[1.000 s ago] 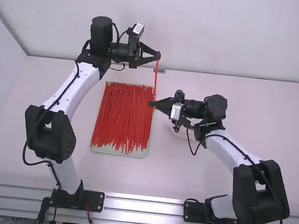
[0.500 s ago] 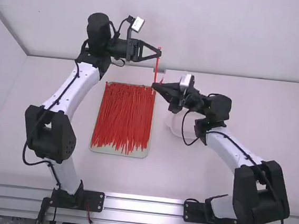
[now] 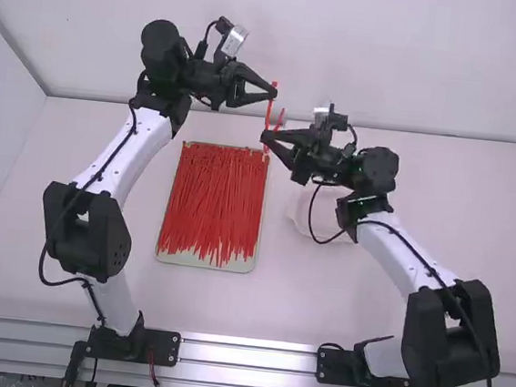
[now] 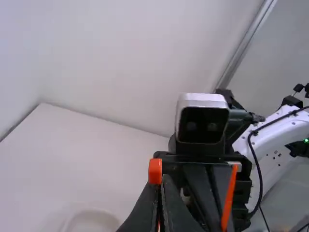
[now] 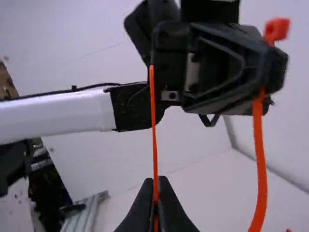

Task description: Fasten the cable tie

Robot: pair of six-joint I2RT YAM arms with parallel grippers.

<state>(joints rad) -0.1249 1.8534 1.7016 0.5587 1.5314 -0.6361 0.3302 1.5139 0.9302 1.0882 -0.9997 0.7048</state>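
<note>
Left jaws clenched on the red cable tie (image 3: pixel 268 117) at its head, right jaws lower.

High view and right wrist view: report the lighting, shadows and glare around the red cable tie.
High view: soft, even light; the cable tie, held between the left claw and the right claw, throws no distinct shadow on the table, and nothing glares. Right wrist view: the left claw stands dark against the bright wall; the tie reads vivid, without glare.

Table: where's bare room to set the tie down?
Bare table right of the right arm and in front of the tray. Crowded at the tray's far corner: left gripper and right gripper hold the cable tie there.
</note>
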